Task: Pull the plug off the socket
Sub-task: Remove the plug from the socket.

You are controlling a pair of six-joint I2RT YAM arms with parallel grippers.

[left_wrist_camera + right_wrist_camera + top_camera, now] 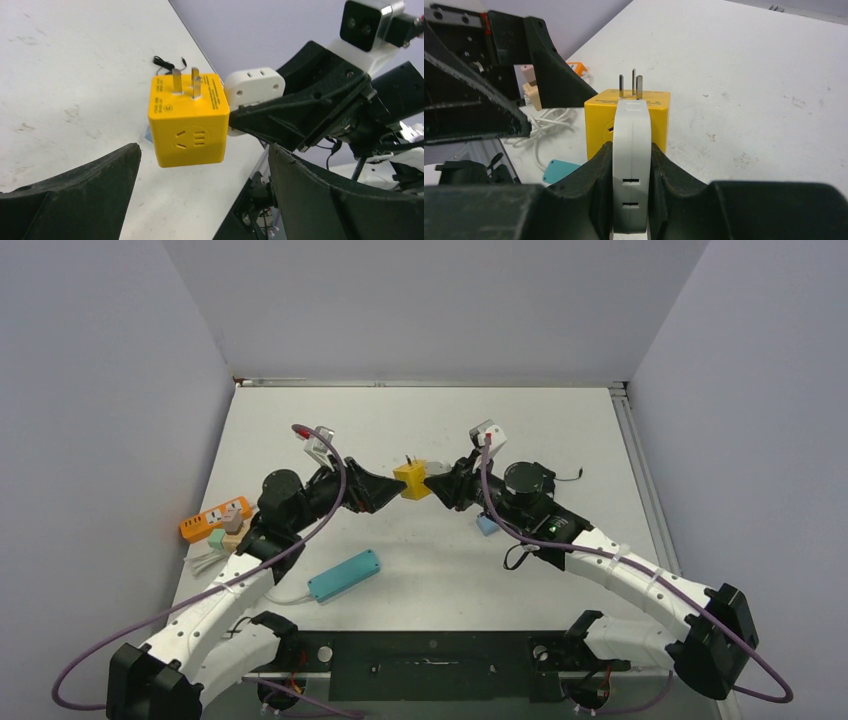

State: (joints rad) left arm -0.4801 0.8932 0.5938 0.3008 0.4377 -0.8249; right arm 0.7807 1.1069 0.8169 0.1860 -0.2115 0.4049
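A yellow cube socket point(411, 481) with metal prongs on top hangs above the table between the two arms. A flat white plug point(631, 150) sits in the cube's side, and my right gripper point(631, 145) is shut on this plug, one finger on each flat face. In the left wrist view the yellow cube point(189, 125) and the white plug point(254, 85) sit just past my left gripper point(202, 155). That gripper stands wide open, with its fingers point(100, 185) on either side and short of the cube, touching nothing.
An orange power strip point(215, 518) with beige and green plugs point(225, 533) lies at the left edge. A teal power strip point(344, 574) with a white cable lies near the front. A small blue block point(487, 525) sits under the right arm. A thin black wire point(575, 478) lies farther right.
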